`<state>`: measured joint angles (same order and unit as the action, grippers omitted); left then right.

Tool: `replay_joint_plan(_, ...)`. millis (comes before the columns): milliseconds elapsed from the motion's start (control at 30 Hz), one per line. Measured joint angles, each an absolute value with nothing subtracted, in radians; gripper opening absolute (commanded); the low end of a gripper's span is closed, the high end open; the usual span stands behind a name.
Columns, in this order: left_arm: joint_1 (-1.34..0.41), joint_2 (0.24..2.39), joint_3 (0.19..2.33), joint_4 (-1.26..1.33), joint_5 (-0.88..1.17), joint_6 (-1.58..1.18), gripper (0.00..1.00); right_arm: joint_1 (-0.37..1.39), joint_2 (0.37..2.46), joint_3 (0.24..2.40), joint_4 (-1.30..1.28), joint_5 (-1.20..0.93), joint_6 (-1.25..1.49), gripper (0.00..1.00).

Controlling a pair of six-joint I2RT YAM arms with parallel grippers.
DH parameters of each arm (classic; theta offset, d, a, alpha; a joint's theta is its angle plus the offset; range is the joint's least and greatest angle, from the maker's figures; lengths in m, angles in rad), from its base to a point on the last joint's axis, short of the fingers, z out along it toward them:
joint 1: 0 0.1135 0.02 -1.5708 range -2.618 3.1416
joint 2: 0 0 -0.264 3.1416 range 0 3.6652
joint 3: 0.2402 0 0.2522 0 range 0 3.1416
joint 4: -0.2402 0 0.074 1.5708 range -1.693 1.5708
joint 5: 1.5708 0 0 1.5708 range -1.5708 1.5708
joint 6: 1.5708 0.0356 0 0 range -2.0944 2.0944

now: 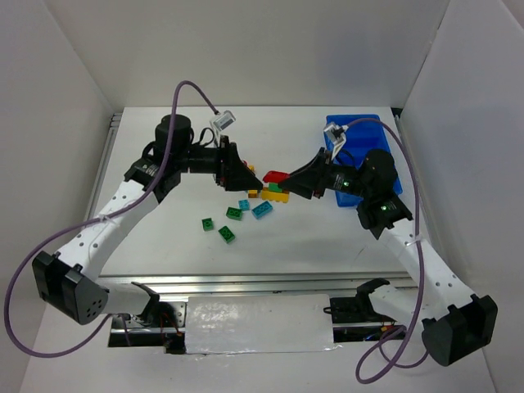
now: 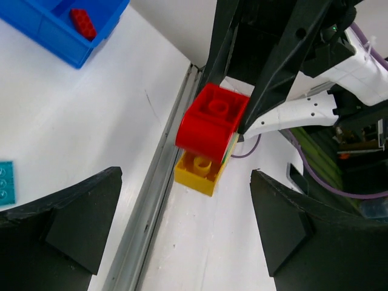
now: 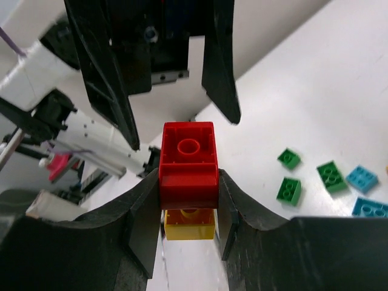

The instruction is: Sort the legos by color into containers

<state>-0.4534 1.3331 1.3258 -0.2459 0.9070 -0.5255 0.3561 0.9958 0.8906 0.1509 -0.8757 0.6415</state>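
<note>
In the overhead view, much of the blue bin (image 1: pixel 354 119) at upper right is covered by the right arm (image 1: pixel 378 192), and its dividers cannot be made out. In the left wrist view the bin is cut off by the top-left corner, and a teal brick (image 2: pixel 5 180) is clipped by the left edge. In the right wrist view the yellow brick (image 3: pixel 189 224) is largely hidden beneath the red brick (image 3: pixel 188 163), and a second teal brick (image 3: pixel 371 208) is cut by the right edge.

Bright, even light; corners perhaps blurred
</note>
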Motion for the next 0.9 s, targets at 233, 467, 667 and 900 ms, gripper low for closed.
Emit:
replay_joint_plan(233,-0.454,1.241,1.216,-0.001,0.910,-0.678,0.98,0.356,0.907,0.884,0.192,-0.661,0.717,0.00)
replay_joint_plan(467,-0.474,1.196,1.110,0.233,0.919,-0.829,0.84,0.355,0.854,0.845,0.263,-0.477,0.817,0.00)
replay_joint_plan(667,-0.518,1.223,1.113,0.316,0.920,-0.874,0.99,0.355,0.887,0.844,0.375,-0.484,0.901,0.00)
replay_joint_plan(900,-0.522,1.270,1.124,0.371,0.899,-0.904,0.98,0.357,0.896,0.824,0.513,-0.514,0.978,0.00)
